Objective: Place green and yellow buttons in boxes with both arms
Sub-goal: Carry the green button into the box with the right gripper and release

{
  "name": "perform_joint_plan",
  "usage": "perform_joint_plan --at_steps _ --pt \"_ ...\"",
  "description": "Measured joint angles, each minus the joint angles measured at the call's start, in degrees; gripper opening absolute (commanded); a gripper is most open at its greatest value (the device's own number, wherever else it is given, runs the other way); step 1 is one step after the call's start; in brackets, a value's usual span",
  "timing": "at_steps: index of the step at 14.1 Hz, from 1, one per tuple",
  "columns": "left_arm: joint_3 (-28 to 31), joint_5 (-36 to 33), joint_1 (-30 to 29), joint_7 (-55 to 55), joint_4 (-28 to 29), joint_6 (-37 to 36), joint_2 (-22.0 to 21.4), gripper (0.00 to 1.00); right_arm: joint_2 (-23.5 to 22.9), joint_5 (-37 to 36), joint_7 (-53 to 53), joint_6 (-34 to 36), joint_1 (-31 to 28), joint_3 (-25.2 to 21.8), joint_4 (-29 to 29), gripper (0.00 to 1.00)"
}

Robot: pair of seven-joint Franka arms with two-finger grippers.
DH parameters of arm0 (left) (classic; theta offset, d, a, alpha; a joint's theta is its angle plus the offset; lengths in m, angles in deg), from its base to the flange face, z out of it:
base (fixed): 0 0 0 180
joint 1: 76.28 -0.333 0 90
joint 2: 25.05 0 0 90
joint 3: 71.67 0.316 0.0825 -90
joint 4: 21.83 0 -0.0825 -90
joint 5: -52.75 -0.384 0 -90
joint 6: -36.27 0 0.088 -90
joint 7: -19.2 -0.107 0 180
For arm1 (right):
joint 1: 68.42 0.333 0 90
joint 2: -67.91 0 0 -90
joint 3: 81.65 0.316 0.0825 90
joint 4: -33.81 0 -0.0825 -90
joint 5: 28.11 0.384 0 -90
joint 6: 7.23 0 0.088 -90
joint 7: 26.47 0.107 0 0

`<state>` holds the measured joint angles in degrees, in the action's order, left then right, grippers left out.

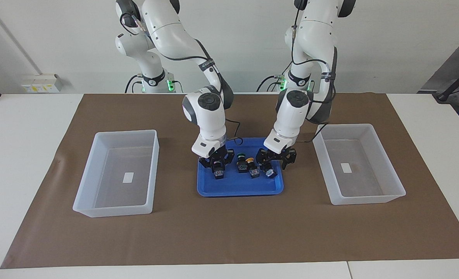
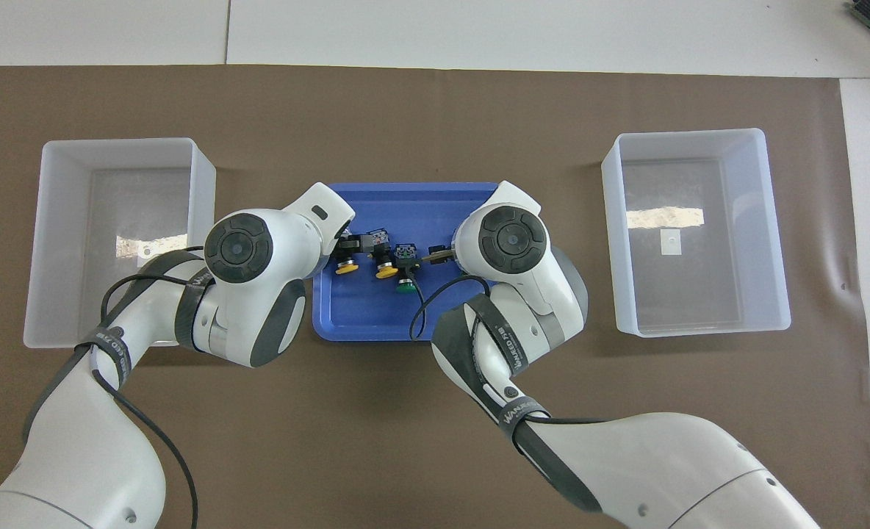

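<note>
Currently we pick buttons [image 1: 247, 167] from tray [image 1: 240, 190].
Small, rigid, light: grip black bodies. Left hand [image 1: 270, 170]: open, right hand [image 1: 218, 171]: finger state unclear.

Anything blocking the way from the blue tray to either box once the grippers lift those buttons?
Nothing visible does. Bare brown mat lies between the blue tray and each box; both boxes look empty and open-topped. Left gripper and right gripper are down at buttons.

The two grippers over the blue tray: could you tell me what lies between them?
In the facing view, two buttons lie in the blue tray between the right gripper and left gripper: a green-capped button and a yellow-capped button.
</note>
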<state>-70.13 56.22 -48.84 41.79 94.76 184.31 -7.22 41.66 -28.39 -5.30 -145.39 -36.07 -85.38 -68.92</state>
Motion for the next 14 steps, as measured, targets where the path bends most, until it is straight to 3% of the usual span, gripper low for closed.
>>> perform_joint_plan --at_steps 7,14 --pt "-0.3 0.1 0.3 1.3 -1.9 -0.1 0.0 0.90 13.2 0.0 0.1 13.4 -7.9 -0.4 0.5 0.00" --pt "-0.4 0.1 1.4 2.9 -1.5 0.2 1.2 0.82 12.5 -0.1 -14.1 11.3 -21.9 -0.7 -1.3 0.00"
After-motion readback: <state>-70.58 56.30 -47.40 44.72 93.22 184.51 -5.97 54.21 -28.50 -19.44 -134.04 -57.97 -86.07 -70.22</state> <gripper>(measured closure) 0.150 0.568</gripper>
